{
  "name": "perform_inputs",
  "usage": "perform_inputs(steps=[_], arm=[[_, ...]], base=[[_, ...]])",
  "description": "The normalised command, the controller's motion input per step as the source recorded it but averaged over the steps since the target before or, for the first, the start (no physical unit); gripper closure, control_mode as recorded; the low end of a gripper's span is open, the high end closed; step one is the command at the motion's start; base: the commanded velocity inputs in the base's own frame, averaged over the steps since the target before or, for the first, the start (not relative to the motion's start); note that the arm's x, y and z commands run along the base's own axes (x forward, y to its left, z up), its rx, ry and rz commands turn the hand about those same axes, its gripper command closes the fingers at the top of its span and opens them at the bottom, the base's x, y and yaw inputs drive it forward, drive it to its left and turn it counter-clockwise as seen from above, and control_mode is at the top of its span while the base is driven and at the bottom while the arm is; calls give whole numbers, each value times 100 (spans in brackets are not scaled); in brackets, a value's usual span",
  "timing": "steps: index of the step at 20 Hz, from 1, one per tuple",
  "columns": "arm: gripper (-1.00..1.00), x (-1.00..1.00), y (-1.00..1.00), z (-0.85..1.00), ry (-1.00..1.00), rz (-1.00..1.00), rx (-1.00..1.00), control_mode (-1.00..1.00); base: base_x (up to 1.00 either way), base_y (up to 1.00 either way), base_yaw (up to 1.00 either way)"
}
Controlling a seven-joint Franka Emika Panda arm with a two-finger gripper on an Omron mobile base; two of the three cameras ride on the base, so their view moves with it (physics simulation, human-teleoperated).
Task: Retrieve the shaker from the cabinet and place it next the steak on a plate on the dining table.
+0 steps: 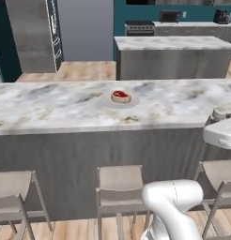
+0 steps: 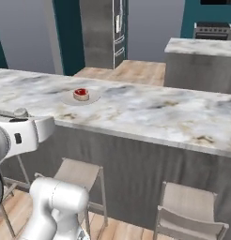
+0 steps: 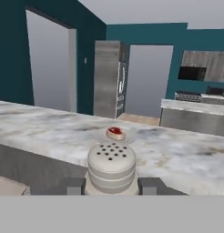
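We look from behind the arm, left and right, down across the long white-grey marble tabletop [image 1: 51,108]; both views share its round pale plate [image 2: 68,98]. Our hand camera sits close, level, facing that plate [image 3: 101,135].

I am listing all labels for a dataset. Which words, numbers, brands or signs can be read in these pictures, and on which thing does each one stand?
None can be read: no text shows on any thing.
The shaker bears only dark holes in its cap, no letters.
The plate and the steak are plain.

A home kitchen: marble island [image 1: 173,43], stove [image 1: 139,27], microwave [image 1: 169,16], tall fridge [image 3: 109,79], bar stools [image 1: 119,185].
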Motion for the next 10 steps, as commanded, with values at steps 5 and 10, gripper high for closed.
perform_inputs(steps=[5,10], arm=[[100,0,0,0,0,0,0,100],[100,16,-5,0,0,6,0,-100]], base=[[79,-17,49],[61,-21,34]])
